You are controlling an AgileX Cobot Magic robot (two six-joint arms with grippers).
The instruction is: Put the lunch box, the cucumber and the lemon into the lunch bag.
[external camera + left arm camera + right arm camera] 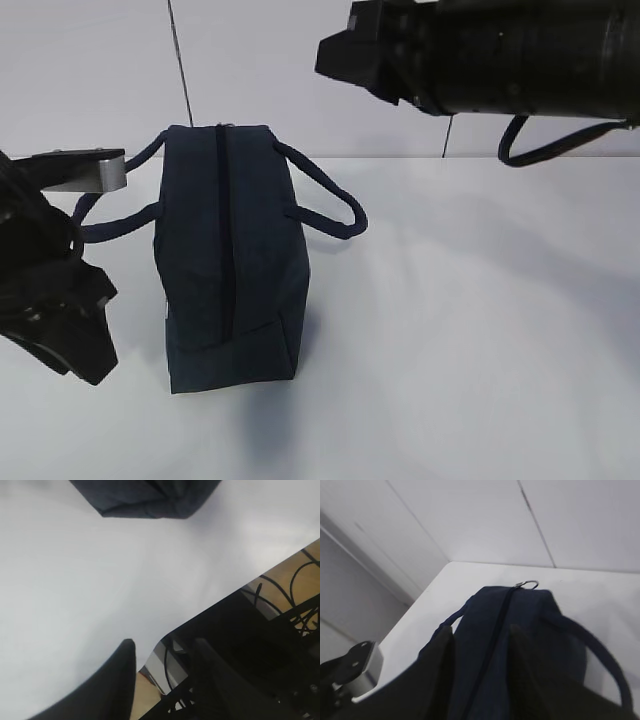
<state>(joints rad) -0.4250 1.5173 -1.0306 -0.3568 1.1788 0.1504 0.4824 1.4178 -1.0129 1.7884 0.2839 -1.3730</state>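
Both pincers part-open and empty, lunch bag zipped on the table.
Left gripper hangs low over the table's near-left part, beside the lunch bag; right gripper hovers high on the bag's near side, looking down along the bag's closed zipper toward its silver ring pull.

No text, label, brand or number can be read on the lunch bag; its fabric looks plain, though the wrist views are blurred.
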